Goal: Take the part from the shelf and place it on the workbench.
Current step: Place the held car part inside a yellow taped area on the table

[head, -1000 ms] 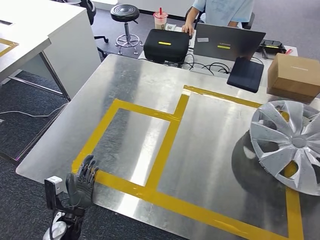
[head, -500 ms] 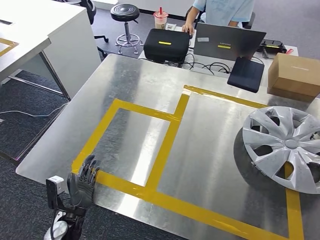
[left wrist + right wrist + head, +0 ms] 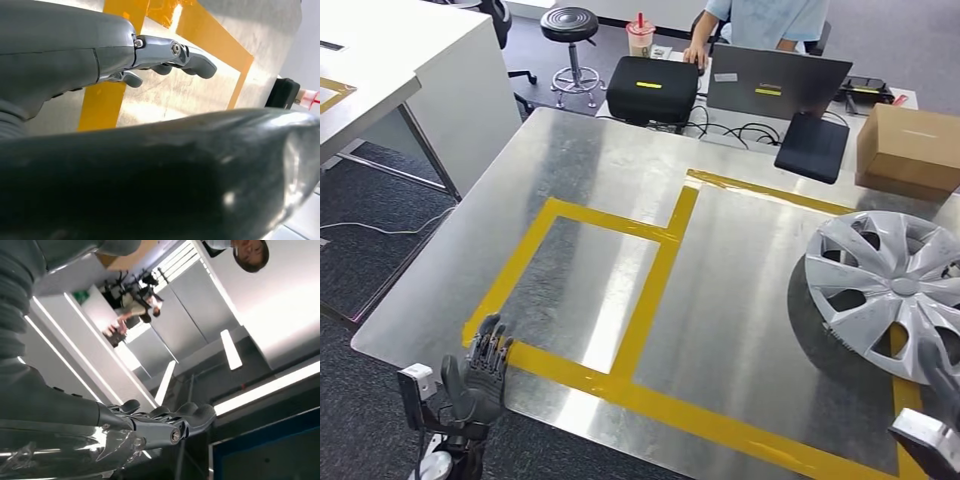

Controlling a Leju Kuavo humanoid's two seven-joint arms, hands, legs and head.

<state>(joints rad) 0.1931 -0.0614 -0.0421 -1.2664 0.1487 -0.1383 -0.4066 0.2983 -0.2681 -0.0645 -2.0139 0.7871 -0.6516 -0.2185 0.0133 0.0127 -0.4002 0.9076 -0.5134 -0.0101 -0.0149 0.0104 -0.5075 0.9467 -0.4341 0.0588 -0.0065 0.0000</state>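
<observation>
The part, a silver hubcap (image 3: 893, 290), lies flat on the metal workbench (image 3: 743, 290) at its right side, over a yellow tape line. My right hand (image 3: 940, 378) is at the hubcap's near rim, by the bench's front right corner. In the right wrist view its fingers (image 3: 162, 422) are stretched out with nothing between them. My left hand (image 3: 480, 368) hovers at the bench's near left corner, fingers spread and holding nothing. In the left wrist view its fingers (image 3: 177, 55) reach out above the yellow tape (image 3: 102, 100).
Yellow tape (image 3: 652, 285) marks rectangles on the bench. Along the far edge are a cardboard box (image 3: 909, 148), a black pad (image 3: 812, 148), a laptop (image 3: 773, 85) and a black case (image 3: 652, 88), with a person (image 3: 765, 18) seated behind. A white table (image 3: 410, 70) stands left.
The hubcap came down from a tilted, raised position to lie flat on the bench. My right hand has drawn back into view at the lower right. My left hand dropped slightly.
</observation>
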